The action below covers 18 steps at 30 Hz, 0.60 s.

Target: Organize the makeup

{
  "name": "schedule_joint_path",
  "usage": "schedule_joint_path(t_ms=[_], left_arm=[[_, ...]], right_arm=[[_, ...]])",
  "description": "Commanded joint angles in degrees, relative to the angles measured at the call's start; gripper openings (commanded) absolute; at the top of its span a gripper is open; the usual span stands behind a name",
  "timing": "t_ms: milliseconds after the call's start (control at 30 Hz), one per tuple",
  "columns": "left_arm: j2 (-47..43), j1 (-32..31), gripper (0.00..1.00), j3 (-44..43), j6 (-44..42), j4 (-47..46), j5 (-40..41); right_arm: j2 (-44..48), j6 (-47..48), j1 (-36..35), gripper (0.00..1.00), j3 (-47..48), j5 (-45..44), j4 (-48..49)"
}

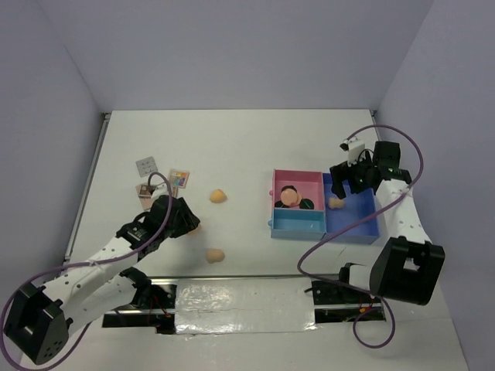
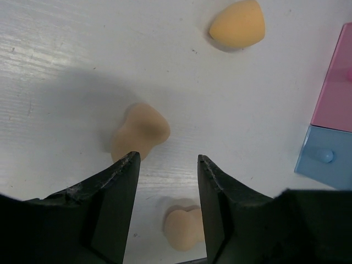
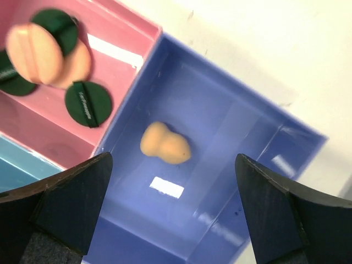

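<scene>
Peach sponges lie loose on the table (image 1: 232, 147): one (image 1: 218, 196) at centre-left, one (image 1: 214, 254) nearer the front. My left gripper (image 1: 184, 218) hovers between them, open and empty. In the left wrist view (image 2: 168, 160) a sponge (image 2: 184, 226) lies on the table between the fingers, another (image 2: 140, 131) just beyond the tips, a third (image 2: 237, 23) farther off. Small palettes (image 1: 179, 177) lie at the left. My right gripper (image 1: 349, 179) is open above the dark blue compartment (image 3: 236, 126), where a peach sponge (image 3: 165, 146) lies. Green discs (image 3: 88, 103) and peach pads (image 3: 36, 52) lie in the pink compartment.
The pink-and-blue tray (image 1: 363, 232) stands at the right; its corner shows in the left wrist view (image 2: 330, 99). The palettes (image 1: 146, 165) (image 1: 145, 189) lie near the left arm. A wall edge runs along the table's left side.
</scene>
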State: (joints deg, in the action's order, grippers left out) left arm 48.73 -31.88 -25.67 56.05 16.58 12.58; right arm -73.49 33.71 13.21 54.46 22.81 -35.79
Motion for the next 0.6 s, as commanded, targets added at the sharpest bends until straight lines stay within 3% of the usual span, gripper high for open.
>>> schedule_joint_path(t_ms=[0, 100, 167, 200, 267, 367, 567], left_arm=[[2.1, 0.4, 0.58, -3.7, -1.0, 1.6, -0.1], [3.3, 0.4, 0.58, -4.6, -2.6, 2.7, -0.5], [4.2, 0.4, 0.59, -5.4, -3.8, 3.5, -0.5], [4.5, 0.4, 0.59, -5.8, -4.2, 3.8, -0.5], [6.1, 0.4, 0.6, -7.0, -5.9, 5.1, -0.5], [9.4, 0.4, 0.59, -9.0, -7.8, 6.6, -0.2], [17.4, 0.2, 0.54, -12.1, -10.6, 8.0, -0.5]], right_arm=[[6.6, 3.4, 0.9, 1.0, 2.5, 6.2, 3.1], [7.6, 2.3, 0.9, 0.99, -0.2, 9.9, 6.6], [3.1, 8.9, 0.9, 0.96, 3.5, 18.2, -2.9], [1.9, 11.3, 0.9, 0.81, 5.0, 20.9, -6.1], [1.4, 15.0, 0.9, 0.72, 6.2, 27.8, -9.4], [3.9, 16.3, 0.3, 0.69, 3.8, 32.4, -8.0], [4.6, 15.3, -0.2, 0.68, 1.6, 33.0, -6.3]])
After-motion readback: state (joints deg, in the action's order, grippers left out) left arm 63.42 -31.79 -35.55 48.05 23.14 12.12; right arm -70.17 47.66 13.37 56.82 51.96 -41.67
